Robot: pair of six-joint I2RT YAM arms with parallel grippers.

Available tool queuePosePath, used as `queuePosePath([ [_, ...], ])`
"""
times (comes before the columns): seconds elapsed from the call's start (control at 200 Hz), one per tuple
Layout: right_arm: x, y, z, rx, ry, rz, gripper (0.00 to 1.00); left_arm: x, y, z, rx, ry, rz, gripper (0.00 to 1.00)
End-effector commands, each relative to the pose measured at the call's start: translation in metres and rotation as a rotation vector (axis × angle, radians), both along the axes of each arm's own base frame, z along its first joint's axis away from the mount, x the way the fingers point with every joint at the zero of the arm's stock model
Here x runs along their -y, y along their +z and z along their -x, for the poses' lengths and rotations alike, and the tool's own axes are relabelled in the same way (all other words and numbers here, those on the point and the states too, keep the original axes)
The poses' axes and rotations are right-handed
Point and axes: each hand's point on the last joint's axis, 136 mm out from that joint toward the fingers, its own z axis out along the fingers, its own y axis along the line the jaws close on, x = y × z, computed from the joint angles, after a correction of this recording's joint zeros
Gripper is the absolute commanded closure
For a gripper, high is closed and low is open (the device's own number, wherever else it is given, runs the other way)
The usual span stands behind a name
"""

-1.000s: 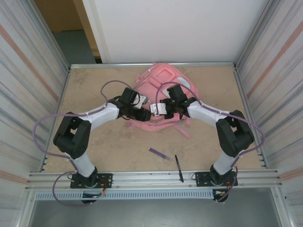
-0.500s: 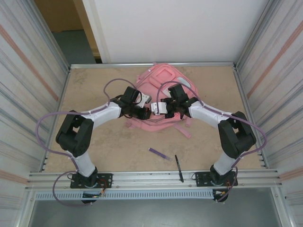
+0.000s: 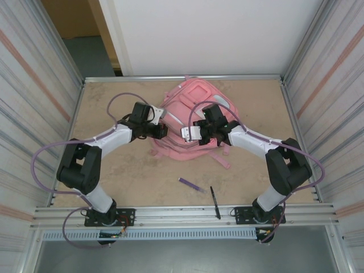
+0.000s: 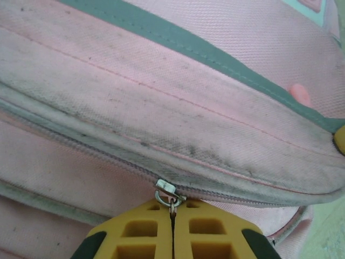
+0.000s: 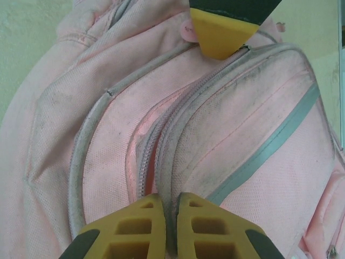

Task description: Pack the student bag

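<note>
- The student bag (image 3: 196, 96) lies flat on the table (image 3: 108, 165), front panel up, with both arms reaching onto it.
- The left gripper (image 4: 173, 209) is at the bag's left side. Its 2 yellow fingers are pressed together, clamped on the metal zipper pull (image 4: 168, 190) of a partly open zip line.
- The right gripper (image 5: 171, 208) is on the bag's near middle. Its fingers stand almost together, and a ridge of bag fabric beside a partly open zip (image 5: 144, 162) runs in between them.
- Seen from the right wrist, 1 fingertip of the left gripper rests against the bag at the far end of that zip.
- A purple pen (image 3: 191, 185) and a black pen (image 3: 214, 202) lie on the near side of the bag, apart from it.
</note>
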Motion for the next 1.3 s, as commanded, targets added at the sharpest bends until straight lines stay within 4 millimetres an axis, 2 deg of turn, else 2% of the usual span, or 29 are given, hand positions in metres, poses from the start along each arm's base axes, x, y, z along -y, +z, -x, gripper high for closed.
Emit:
queuePosePath([
  [0.0,0.014,0.010,-0.007,0.022,-0.059,-0.006,0.74,0.011,0.011,-0.001,0.036,-0.043,0.077,1.00],
  [0.115,-0.004,0.042,0.006,-0.080,-0.057,-0.208,0.54,0.023,0.024,0.006,0.053,-0.049,0.133,1.00],
  [0.16,-0.013,0.053,0.013,-0.118,-0.046,-0.280,0.49,0.028,0.029,0.009,0.060,-0.061,0.144,1.00],
  [0.205,-0.021,0.059,0.017,-0.139,-0.046,-0.329,0.49,0.033,0.035,0.012,0.064,-0.076,0.160,1.00],
  [0.366,-0.045,0.040,0.021,-0.194,-0.075,-0.350,0.46,0.052,0.044,0.026,0.046,-0.114,0.194,1.00],
  [0.381,-0.046,0.037,0.022,-0.200,-0.078,-0.342,0.45,0.054,0.044,0.028,0.043,-0.118,0.195,1.00],
  [0.401,-0.047,0.033,0.022,-0.206,-0.082,-0.330,0.37,0.056,0.045,0.029,0.042,-0.127,0.203,1.00],
  [0.456,-0.046,0.022,0.020,-0.202,-0.112,-0.297,0.37,0.061,0.047,0.033,0.028,-0.146,0.229,1.00],
  [0.521,-0.039,0.007,0.015,-0.192,-0.160,-0.254,0.40,0.061,0.047,0.034,0.017,-0.135,0.252,1.00],
  [0.596,-0.027,-0.009,0.010,-0.152,-0.195,-0.172,0.50,0.057,0.046,0.034,0.023,-0.122,0.253,1.00],
  [0.671,-0.013,-0.021,0.004,-0.114,-0.218,-0.094,0.65,0.049,0.043,0.032,0.026,-0.103,0.238,1.00],
  [0.752,-0.007,-0.026,0.004,-0.100,-0.205,-0.051,0.79,0.042,0.038,0.030,0.009,-0.084,0.228,1.00],
  [0.922,-0.001,-0.026,0.003,-0.087,-0.146,0.006,0.98,0.021,0.030,0.026,0.011,-0.014,0.181,1.00],
  [1.022,-0.005,-0.011,0.002,-0.096,-0.094,-0.044,1.00,-0.006,0.021,0.021,0.025,0.076,0.095,1.00],
  [1.102,-0.014,0.002,0.018,-0.108,0.085,-0.079,1.00,-0.029,0.014,0.021,0.067,0.131,0.010,1.00],
  [1.138,-0.016,0.003,0.026,-0.073,0.187,-0.060,1.00,-0.037,0.014,0.022,0.074,0.153,0.000,1.00],
  [1.183,-0.015,-0.007,0.037,0.001,0.332,0.014,1.00,-0.046,0.013,0.026,0.065,0.175,0.002,1.00],
  [1.228,-0.021,-0.007,0.030,0.041,0.328,0.021,1.00,-0.054,0.014,0.030,0.063,0.193,0.004,1.00],
  [1.293,-0.026,-0.005,0.028,-0.005,0.332,0.020,1.00,-0.061,0.012,0.039,0.072,0.192,-0.005,1.00],
])
